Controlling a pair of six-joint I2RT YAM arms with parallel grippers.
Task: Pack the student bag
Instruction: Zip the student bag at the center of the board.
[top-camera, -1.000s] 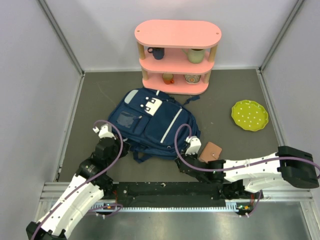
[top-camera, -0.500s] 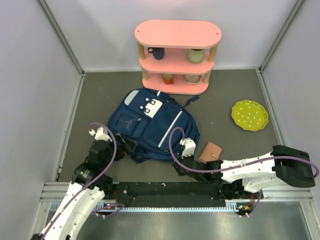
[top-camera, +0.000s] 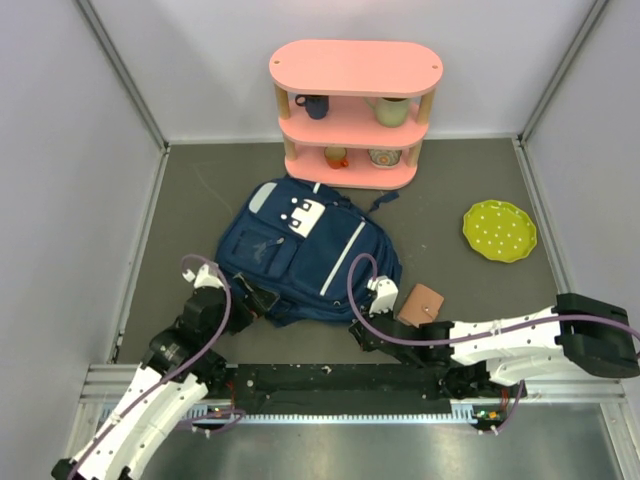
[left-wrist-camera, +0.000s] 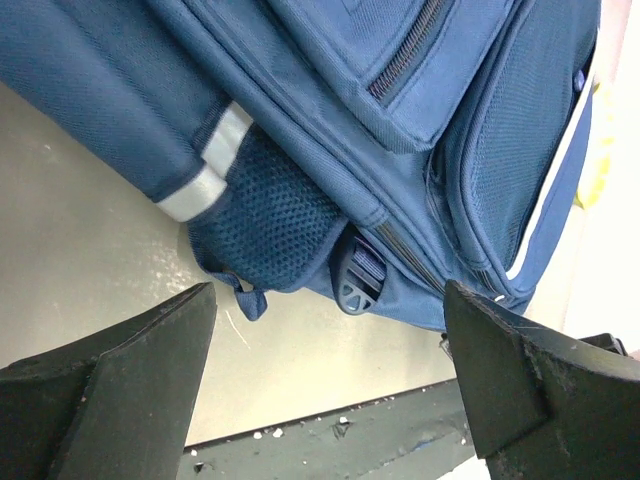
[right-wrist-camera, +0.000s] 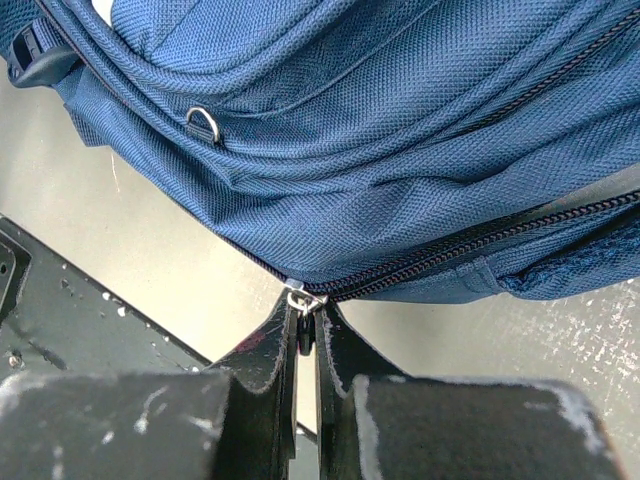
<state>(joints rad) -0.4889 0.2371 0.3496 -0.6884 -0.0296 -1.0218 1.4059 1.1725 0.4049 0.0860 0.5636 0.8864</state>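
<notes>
The student bag (top-camera: 300, 250), navy blue with white stripes and a white patch, lies flat in the middle of the table. My right gripper (top-camera: 372, 305) is at the bag's near right corner. In the right wrist view it (right-wrist-camera: 306, 312) is shut on the metal zipper pull (right-wrist-camera: 303, 332) at the end of the zipper's open part. My left gripper (top-camera: 255, 298) is by the bag's near left corner. It (left-wrist-camera: 330, 380) stands wide open, holding nothing, just short of the mesh side pocket (left-wrist-camera: 270, 220) and a strap buckle (left-wrist-camera: 358, 280).
A brown wallet (top-camera: 421, 303) lies right of the bag, beside my right arm. A green dotted plate (top-camera: 499, 230) sits at the right. A pink shelf (top-camera: 355, 110) holding cups stands behind the bag. The black base rail (top-camera: 330, 380) runs along the near edge.
My left gripper has opened, let go of the bag's left edge and drawn back toward the near edge. The right gripper keeps its hold and has barely shifted.
</notes>
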